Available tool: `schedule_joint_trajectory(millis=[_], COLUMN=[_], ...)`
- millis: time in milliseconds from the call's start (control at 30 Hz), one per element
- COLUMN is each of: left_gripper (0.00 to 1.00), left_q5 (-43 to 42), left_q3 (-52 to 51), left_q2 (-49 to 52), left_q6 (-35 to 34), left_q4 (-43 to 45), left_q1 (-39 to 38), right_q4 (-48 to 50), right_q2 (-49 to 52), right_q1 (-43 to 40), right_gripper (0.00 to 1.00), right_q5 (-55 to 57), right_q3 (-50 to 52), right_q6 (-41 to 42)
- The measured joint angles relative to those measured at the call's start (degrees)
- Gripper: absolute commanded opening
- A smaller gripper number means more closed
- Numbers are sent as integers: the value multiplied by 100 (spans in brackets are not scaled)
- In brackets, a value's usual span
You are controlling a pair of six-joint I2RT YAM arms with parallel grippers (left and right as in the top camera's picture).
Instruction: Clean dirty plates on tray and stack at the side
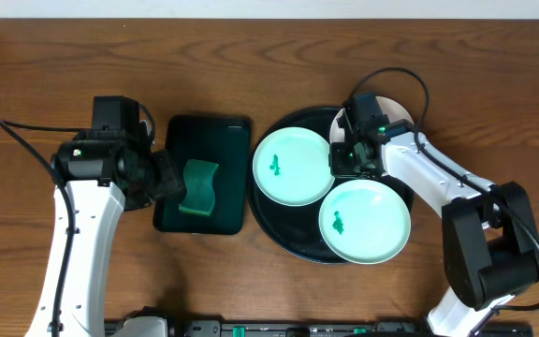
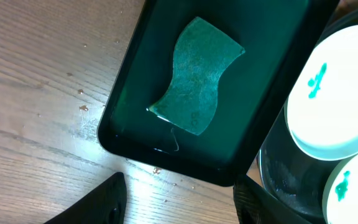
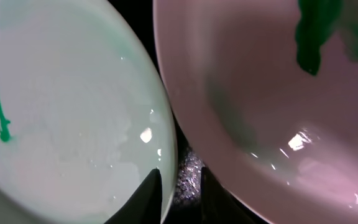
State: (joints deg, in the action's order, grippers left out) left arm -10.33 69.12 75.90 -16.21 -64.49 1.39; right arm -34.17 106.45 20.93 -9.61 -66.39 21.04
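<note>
My right claw (image 3: 180,177) is hanging between a mint plate (image 3: 61,106) and the white plate (image 3: 260,93) on the black tray (image 1: 274,220), fingers parted only narrowly, gripping nothing. I'm risking a nudge that sends either smeared plate skating on that glossy tray. The second mint plate (image 1: 364,221) is sitting nearer my base. My left claw (image 2: 179,180) is gaping wide beside the sponge (image 2: 197,74) in the green tray (image 2: 272,93). The wooden table (image 2: 36,93) is showing crumbs and scuffs there. Of the room I'm seeing little, only a pale wall (image 1: 251,7) behind

Glossy black tray (image 1: 279,234), wooden table (image 1: 45,75)
</note>
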Motion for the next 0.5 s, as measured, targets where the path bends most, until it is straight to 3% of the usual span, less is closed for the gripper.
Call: schedule_joint_trajectory(millis=[500], left_gripper=[56], left_q5=[2], left_q3=[0], left_q2=[0], left_q6=[0], left_q4=[22], left_q1=[0], right_q4=[188], right_q2=[0], right_q1=[164], right_gripper=[7], right_q5=[57], right_q3=[155], right_q6=[127])
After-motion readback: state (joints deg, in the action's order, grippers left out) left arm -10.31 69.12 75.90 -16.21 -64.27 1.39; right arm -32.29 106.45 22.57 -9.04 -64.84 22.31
